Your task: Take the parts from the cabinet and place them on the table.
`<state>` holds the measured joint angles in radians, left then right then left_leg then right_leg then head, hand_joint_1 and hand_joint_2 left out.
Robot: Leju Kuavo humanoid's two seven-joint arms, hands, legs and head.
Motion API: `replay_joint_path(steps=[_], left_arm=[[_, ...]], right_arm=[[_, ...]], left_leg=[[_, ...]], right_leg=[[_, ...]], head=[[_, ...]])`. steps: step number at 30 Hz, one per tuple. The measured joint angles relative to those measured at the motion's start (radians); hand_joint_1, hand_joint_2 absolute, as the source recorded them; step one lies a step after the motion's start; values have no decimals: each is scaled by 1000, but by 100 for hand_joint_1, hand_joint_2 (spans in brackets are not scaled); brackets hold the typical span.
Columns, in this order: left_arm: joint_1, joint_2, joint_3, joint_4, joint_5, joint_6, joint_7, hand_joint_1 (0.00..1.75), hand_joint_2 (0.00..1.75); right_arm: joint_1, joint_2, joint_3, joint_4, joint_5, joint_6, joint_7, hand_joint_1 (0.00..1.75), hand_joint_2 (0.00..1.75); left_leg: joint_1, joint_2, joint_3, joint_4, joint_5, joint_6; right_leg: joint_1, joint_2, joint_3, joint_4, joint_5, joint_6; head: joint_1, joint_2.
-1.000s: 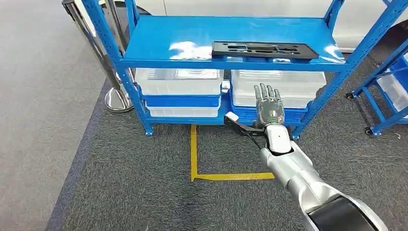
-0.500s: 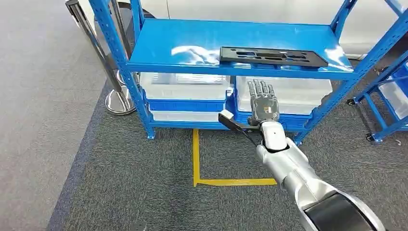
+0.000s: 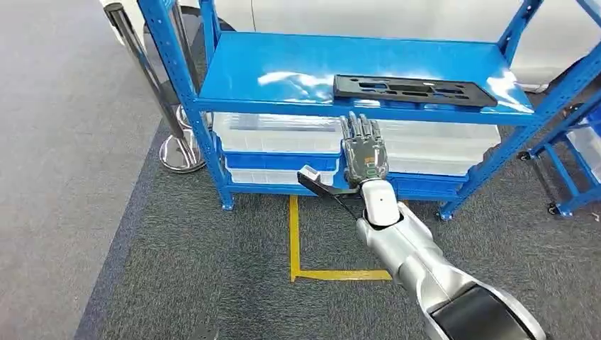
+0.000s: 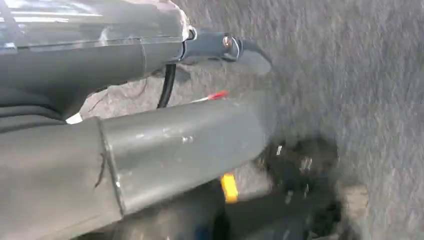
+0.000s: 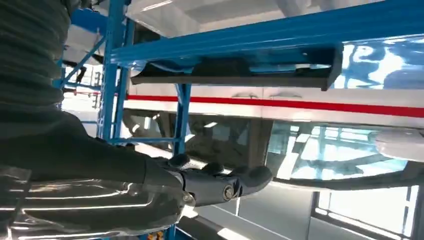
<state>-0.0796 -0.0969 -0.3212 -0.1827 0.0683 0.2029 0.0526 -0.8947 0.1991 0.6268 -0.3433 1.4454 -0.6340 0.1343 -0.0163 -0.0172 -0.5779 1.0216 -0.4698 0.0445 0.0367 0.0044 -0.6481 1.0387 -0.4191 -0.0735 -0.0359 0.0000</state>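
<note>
A flat black part (image 3: 414, 91) with cut-outs lies on the top board of the blue cabinet (image 3: 283, 64), near its front edge. My right hand (image 3: 364, 152) is raised just under that edge, below the left end of the part, with its fingers stretched and apart and nothing in it. The right wrist view shows the black part (image 5: 235, 70) from the front on the blue shelf (image 5: 260, 32), with the dark fingers (image 5: 225, 182) held straight in front of it. My left hand (image 4: 185, 140) hangs over grey carpet, its fingers extended and holding nothing.
Clear lidded bins (image 3: 283, 131) fill the lower shelf behind my right hand. A steel post with a round base (image 3: 181, 152) stands left of the cabinet. Another blue rack (image 3: 567, 163) is at the right. Yellow floor tape (image 3: 294, 241) marks the carpet in front.
The whole picture has shifted a little, so the camera moved. My right hand has risen closer to the shelf's front edge and gone left relative to the black part. It still holds nothing.
</note>
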Motion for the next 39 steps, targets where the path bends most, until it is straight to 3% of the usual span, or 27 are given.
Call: replay_joint_path(steps=[1,2,3,5,6,7,8,10,11,12,13,17,18,21,22,23,24,26,27,30,31,32,33,36,37,38,39], left_arm=[[1,2,0,0,2,1,0,0,0],[5,4,0,0,2,3,0,0,0],[4,4,0,0,2,4,0,0,0],[4,5,0,0,4,7,0,0,0],[5,5,0,0,4,7,0,0,0],[7,6,0,0,4,7,0,0,0],[9,8,0,0,4,8,0,0,0],[11,10,0,0,4,8,0,0,0],[11,10,0,0,3,7,0,0,0],[12,6,0,0,2,3,0,0,0],[8,8,1,0,2,4,0,0,0],[15,8,1,0,1,5,0,0,0],[15,8,1,0,1,5,-1,0,0],[14,8,2,0,1,5,-3,0,0],[16,8,2,0,1,6,-3,0,0],[18,8,2,0,1,6,-3,0,0],[20,8,2,0,2,8,-3,0,0],[19,8,2,0,4,8,-3,0,0],[20,6,2,0,4,8,-3,0,0],[20,6,3,0,5,9,-3,0,0],[20,6,3,0,5,8,-3,0,0],[20,7,3,0,4,10,-3,0,0],[19,7,3,0,4,10,-4,0,0],[20,8,3,0,4,10,-3,0,0],[21,8,3,0,5,10,-3,0,0],[22,8,4,0,6,10,-3,0,0],[22,8,5,0,7,10,-3,0,0]], right_arm=[[-2,1,0,-3,-5,1,0,0,175],[-5,-2,-1,-5,-14,2,3,0,175],[-11,-3,-6,-5,-25,3,10,0,175],[-21,-8,-22,-5,-38,2,16,0,175],[-21,-14,-31,-5,-44,2,16,0,175],[-21,-23,-41,-4,-49,2,16,0,175],[-21,-31,-49,-4,-51,3,19,0,175],[-24,-45,-68,-5,-55,1,27,0,175],[-26,-53,-80,-5,-58,0,27,0,175],[-29,-61,-88,-5,-61,-1,27,0,175],[-29,-67,-93,-5,-63,-2,27,0,175],[-31,-101,-115,-5,-69,-4,39,0,175],[-34,-111,-124,-5,-71,-5,40,0,175],[-36,-140,-145,-3,-79,-7,42,0,175],[-35,-150,-153,-1,-84,-8,43,0,175],[-35,-159,-164,0,-89,-10,43,0,175],[-35,-168,-176,0,-90,-13,43,0,175],[-40,-184,-201,0,-90,-18,40,0,175],[-42,-190,-208,0,-90,-20,39,0,175],[-45,-196,-225,0,-88,-23,40,0,175],[-46,-197,-232,0,-88,-23,40,0,175],[-44,-198,-235,-2,-87,-23,40,0,175],[-45,-198,-238,-2,-87,-23,40,0,175],[-49,-201,-252,0,-87,-21,43,0,175],[-49,-201,-253,1,-87,-21,44,0,175],[-49,-201,-256,2,-87,-21,43,0,175],[-49,-203,-259,2,-87,-20,43,0,175]], left_leg=[[-12,0,7,-5,-4,-5],[-8,4,6,8,-12,-11],[-3,6,-11,49,-36,-20],[13,6,-91,195,-95,-39],[22,7,-127,254,-110,-49],[31,9,-148,277,-101,-58],[39,11,-143,249,-67,-68],[54,15,-80,99,34,-86],[60,18,-51,23,57,-99],[47,15,-43,24,36,-100],[49,12,-47,23,32,-74],[49,11,-42,15,31,-40],[47,10,-38,13,29,-32],[39,9,-33,13,22,-16],[35,7,-29,13,20,-13],[31,5,-24,13,17,-11],[29,3,-18,13,13,-10],[23,-1,-3,13,3,-11],[24,-1,-2,11,0,-13],[24,0,-3,7,-4,-27],[23,1,2,3,-4,-34],[21,4,1,6,-15,-39],[20,8,-4,32,-29,-44],[28,10,-118,245,-118,-55],[29,10,-150,293,-123,-58],[30,10,-160,294,-104,-60],[32,11,-147,252,-65,-61]], right_leg=[[-15,-2,18,-26,4,2],[-21,-6,35,-43,9,12],[-26,-8,44,-53,8,11],[-36,-7,50,-54,5,16],[-41,-8,52,-53,1,21],[-47,-8,55,-50,-4,28],[-54,-7,57,-45,-9,36],[-71,-7,61,-27,-26,58],[-74,-6,58,-12,-39,72],[-70,-4,50,-3,-44,82],[-65,-3,45,-1,-43,87],[-74,-4,47,1,-54,104],[-74,-5,32,41,-75,104],[-66,-4,-92,269,-161,103],[-65,-4,-121,308,-160,101],[-62,-4,-123,294,-133,96],[-58,-4,-105,240,-89,89],[-46,-3,-25,53,17,64],[-40,-2,-8,31,4,54],[-32,-3,2,5,-6,51],[-33,-3,6,-3,-6,51],[-53,-6,21,-22,-2,51],[-50,-6,32,-31,-3,50],[-49,-10,40,-32,-10,44],[-49,-9,41,-31,-12,44],[-50,-7,42,-28,-15,45],[-52,-5,45,-25,-20,47]], head=[[-1,0],[0,0],[-4,0],[-4,0],[-3,0],[-4,0],[-3,0],[-4,0],[-5,0],[-12,0],[-10,0],[-6,0],[-6,0],[-6,0],[-6,0],[-6,0],[-6,0],[-6,0],[-6,0],[-5,0],[-5,0],[-5,0],[-6,0],[-8,0],[-8,0],[-8,0],[-9,0]])
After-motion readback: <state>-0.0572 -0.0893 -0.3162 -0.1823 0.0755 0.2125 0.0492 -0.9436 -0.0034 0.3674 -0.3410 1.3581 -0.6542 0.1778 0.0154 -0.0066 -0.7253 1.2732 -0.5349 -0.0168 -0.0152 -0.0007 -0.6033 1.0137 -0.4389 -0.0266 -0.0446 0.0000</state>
